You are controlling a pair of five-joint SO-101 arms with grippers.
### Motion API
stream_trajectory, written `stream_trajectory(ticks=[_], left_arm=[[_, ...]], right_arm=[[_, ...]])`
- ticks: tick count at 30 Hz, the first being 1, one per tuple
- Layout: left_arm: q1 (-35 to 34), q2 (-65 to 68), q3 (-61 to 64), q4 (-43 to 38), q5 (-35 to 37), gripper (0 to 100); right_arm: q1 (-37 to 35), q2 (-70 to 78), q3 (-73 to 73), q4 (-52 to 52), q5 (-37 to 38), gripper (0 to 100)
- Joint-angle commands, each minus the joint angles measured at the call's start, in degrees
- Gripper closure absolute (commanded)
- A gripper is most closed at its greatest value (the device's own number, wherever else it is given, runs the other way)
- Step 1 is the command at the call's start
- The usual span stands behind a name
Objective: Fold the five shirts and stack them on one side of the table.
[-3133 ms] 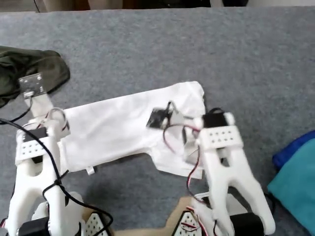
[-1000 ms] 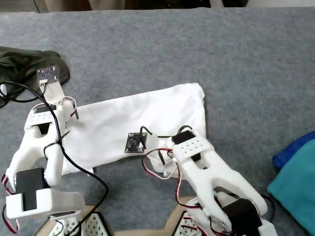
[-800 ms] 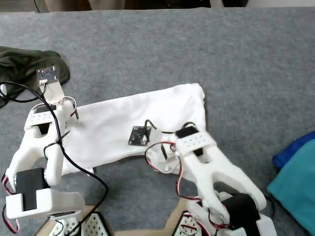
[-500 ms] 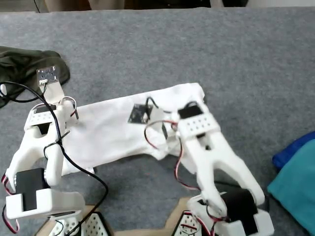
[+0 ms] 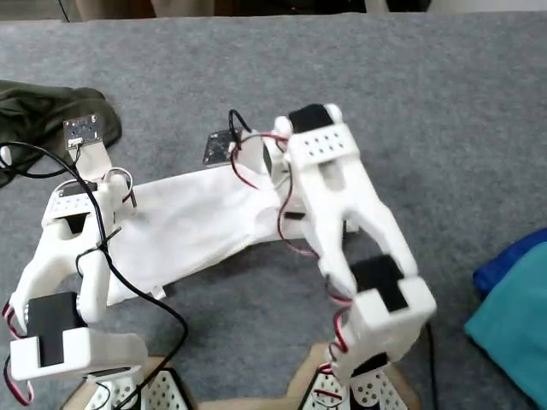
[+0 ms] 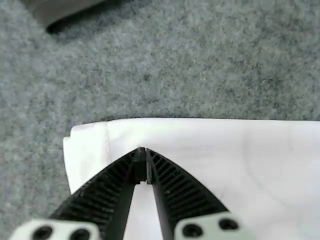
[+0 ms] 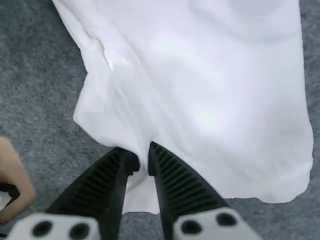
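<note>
White shirt lies on the table, seemingly mid-fold: your right claw clamps a raised edge, left claw sits closed on the opposite end, so next carry that edge across, flat.

Grey felt-like table surface under soft, even light

We've got a table topped in grey, felt-like stuff from edge to edge. A white shirt lies stretched sideways across the near middle of it. Over at the far left edge we see a dark green shirt bunched in a heap. At the right edge there's a teal cloth with a blue cloth touching its far side, both well apart from the white shirt.
</note>
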Motion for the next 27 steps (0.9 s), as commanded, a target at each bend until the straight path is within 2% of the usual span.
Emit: stream_trajectory(ticks=[1, 4, 14, 20, 27], left_arm=[[-0.4, 0.0, -2.5, 0.3, -0.1, 98], [-0.4, 0.0, -2.5, 0.3, -0.1, 98], [-0.4, 0.0, -2.5, 0.3, -0.1, 98], [-0.3, 0.0, -2.5, 0.3, -0.1, 98], [-0.2, 0.1, -2.5, 0.3, -0.1, 98]], right_arm=[[1.0, 3.3, -9.5, 1.3, 4.2, 99.4], [0.9, 6.1, -12.9, 1.3, 7.5, 99.4], [1.0, 11.2, -16.6, -4.3, 10.4, 98.2], [1.0, 11.3, -16.7, -6.4, 10.3, 74.2], [1.0, 5.1, -16.0, -4.2, 9.9, 73.9]])
